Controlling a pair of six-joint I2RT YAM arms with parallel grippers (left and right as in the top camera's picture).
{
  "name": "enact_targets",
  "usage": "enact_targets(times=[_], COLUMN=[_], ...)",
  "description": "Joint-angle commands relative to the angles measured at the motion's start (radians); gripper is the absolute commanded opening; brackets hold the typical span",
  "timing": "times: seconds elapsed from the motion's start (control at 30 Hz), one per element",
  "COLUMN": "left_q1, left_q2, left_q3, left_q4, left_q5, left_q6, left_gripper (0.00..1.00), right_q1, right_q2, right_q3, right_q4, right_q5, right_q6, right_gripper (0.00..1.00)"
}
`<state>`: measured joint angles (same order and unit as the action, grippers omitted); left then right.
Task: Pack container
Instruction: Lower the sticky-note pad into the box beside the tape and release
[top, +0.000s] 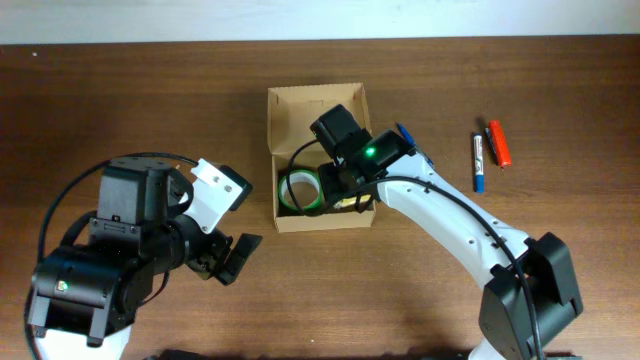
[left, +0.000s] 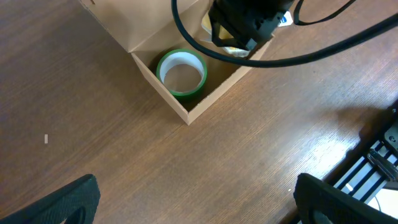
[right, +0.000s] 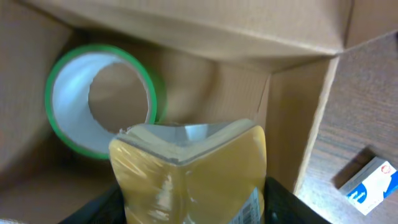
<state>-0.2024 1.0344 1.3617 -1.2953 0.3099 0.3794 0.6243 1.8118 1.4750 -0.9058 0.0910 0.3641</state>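
Note:
The container (top: 300, 115) is a tan cardboard box with its flap lid open toward the far side, at the table's middle. A green tape roll (top: 283, 192) lies flat inside it on the left. My right gripper (right: 186, 199) reaches down into the box's right half, shut on a shiny yellow packet (right: 193, 168) that stands beside the tape roll (right: 62, 134). My left gripper (left: 199, 205) hovers open over bare table in front of the container (left: 161, 93), to its left, with nothing between its fingers.
A blue pen (top: 479, 162) and an orange-red pen (top: 498, 142) lie at the right of the table. A small blue-and-white carton (right: 370, 183) sits just outside the container's right wall. The right arm (top: 450, 220) crosses the table from the front right.

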Motion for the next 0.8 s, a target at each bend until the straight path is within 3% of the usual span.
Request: enact_targets(times=[0.0,0.4,0.77], left_q1=[0.005,0.005,0.005], left_q2=[0.000,0.000,0.000], left_q3=[0.014,0.014,0.014], left_q4=[0.000,0.000,0.000], left_q5=[0.000,0.001,0.001], left_q6=[0.019,0.019,0.019], left_gripper=[1.00,1.00,1.00], right_q1=[-0.003,-0.003,-0.003], right_q2=[-0.006,-0.006,-0.004], right_q3=[-0.009,-0.009,-0.011], right_q4=[0.011,0.032,0.077], right_q5=[0.038,0.040,0.159], right_q6=[0.019,0.024,0.127], right_gripper=[0.59,0.60,0.59])
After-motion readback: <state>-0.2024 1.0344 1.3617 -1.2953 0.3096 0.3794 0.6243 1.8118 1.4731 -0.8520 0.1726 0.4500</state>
